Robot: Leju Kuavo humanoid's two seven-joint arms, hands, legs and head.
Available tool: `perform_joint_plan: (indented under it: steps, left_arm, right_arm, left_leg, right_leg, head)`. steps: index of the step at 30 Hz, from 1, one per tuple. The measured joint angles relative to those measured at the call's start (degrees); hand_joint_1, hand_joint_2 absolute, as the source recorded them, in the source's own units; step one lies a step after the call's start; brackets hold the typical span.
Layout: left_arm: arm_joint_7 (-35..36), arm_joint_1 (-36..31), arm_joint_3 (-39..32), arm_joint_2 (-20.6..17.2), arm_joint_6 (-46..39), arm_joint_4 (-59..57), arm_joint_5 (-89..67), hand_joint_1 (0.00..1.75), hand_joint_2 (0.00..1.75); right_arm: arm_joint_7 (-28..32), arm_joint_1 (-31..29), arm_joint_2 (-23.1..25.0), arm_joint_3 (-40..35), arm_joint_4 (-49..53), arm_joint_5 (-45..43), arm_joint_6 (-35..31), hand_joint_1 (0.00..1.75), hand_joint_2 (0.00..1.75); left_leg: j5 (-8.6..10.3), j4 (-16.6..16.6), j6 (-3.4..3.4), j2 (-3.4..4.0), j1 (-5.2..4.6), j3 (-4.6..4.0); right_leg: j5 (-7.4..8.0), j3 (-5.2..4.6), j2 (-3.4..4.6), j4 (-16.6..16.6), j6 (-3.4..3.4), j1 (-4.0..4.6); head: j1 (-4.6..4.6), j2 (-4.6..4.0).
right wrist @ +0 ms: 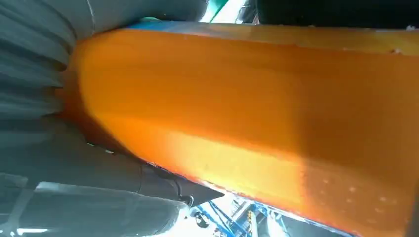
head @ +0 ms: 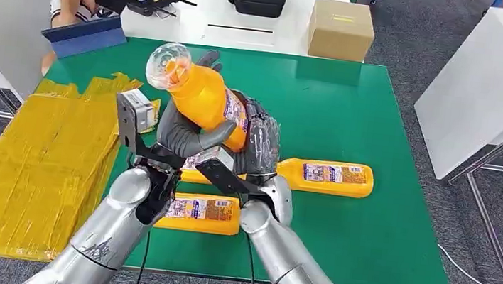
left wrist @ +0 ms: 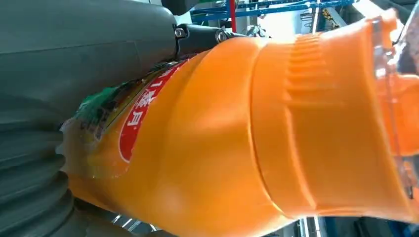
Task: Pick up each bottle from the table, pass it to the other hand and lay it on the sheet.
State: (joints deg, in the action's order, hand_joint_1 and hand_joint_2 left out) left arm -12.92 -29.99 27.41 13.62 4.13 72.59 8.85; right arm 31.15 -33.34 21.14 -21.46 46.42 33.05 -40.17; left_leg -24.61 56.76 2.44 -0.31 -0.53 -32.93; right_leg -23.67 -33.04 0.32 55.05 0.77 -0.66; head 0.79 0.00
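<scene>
the silver forearms rise from the bottom edge of the head view and meet over the middle of the green table (head: 380, 114), the right hand wrapped around one orange juice bottle (head: 204, 97), the left open against it. the left hand (head: 181, 134) is open around the bottle's body with its thumb across the front, just under the label; the right hand (head: 259, 139) clasps the same stretch from the other side. the bottle is held off the table, tilted, its clear cap (head: 168, 65) pointing up and toward the left.

this looks like the hand-over itself: only the right hand grips, and the left has not closed yet. the yellow sheet (head: 39, 161) lies at the table's left edge, so the left hand seems the likely receiver. the next move calls for the right hand to loosen only once the left grip is firm, then a swing left and a lowering of the bottle flat onto the sheet.

other bottles wait on the table: one lying bottle (head: 327, 177) to the right, a nearer bottle (head: 201, 213) by the wrists, and a third partly hidden behind the hands.
</scene>
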Motion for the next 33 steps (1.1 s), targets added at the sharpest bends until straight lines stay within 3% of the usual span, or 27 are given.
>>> perform_joint_plan:
  steps: [19, 20, 21, 22, 27, 33]
  left_arm:
    - [0.3, -0.1, -0.2, 0.0, 0.8, -1.2, 0.9, 0.0, 1.75]
    - [0.2, -0.1, -0.2, 0.0, 1.0, -1.3, 1.3, 0.14, 1.75]
    - [0.2, -0.1, -0.3, 0.0, 1.1, -1.4, 1.7, 0.66, 1.75]
    - [0.1, -0.1, -0.3, 0.1, 1.2, -1.4, 2.1, 1.31, 1.75]
    - [-0.4, -0.1, -0.9, 0.1, 1.6, -1.4, 3.7, 1.75, 1.75]
    - [-0.8, 0.0, -1.4, 0.2, 1.4, -1.4, 4.3, 1.75, 1.75]
  right_arm:
    - [0.0, 0.2, 0.0, 0.2, 0.0, 3.1, 0.0, 1.75, 1.75]
    - [-0.1, 0.2, 0.0, 0.2, 0.0, 3.3, 0.0, 1.75, 1.75]
    - [-0.2, 0.2, 0.0, 0.2, 0.0, 3.3, 0.0, 1.75, 1.75]
    - [-0.4, 0.1, 0.0, 0.1, 0.0, 3.3, 0.0, 1.75, 1.75]
    - [-1.8, 0.0, 0.0, -0.9, 0.0, 2.7, 0.0, 1.75, 1.75]
    - [-3.4, -0.2, 0.0, -2.2, 0.4, 2.1, 0.0, 1.75, 1.75]
  left_leg:
    - [0.0, 0.0, 0.0, 0.0, 0.0, 0.0]
    - [0.0, 0.0, 0.0, 0.0, 0.0, 0.0]
    - [0.0, 0.0, 0.0, 0.0, 0.0, 0.0]
    - [0.0, 0.0, 0.0, 0.0, 0.0, 0.0]
    - [0.0, 0.0, 0.0, 0.01, 0.0, 0.0]
    - [0.0, 0.0, 0.0, 0.0, 0.0, 0.0]
  right_leg:
    - [0.0, 0.0, 0.0, 0.0, 0.0, 0.0]
    - [0.0, 0.0, 0.0, 0.0, 0.0, 0.0]
    - [0.0, 0.0, 0.0, 0.0, 0.0, 0.0]
    - [0.0, 0.0, 0.0, 0.0, 0.0, 0.0]
    - [0.0, 0.0, 0.0, 0.0, 0.0, 0.0]
    - [0.0, 0.0, 0.0, 0.0, 0.0, 0.0]
  head:
    - [0.0, 0.0]
    - [0.0, 0.0]
    - [0.0, 0.0]
    - [0.0, 0.0]
    - [0.0, 0.0]
    - [0.0, 0.0]
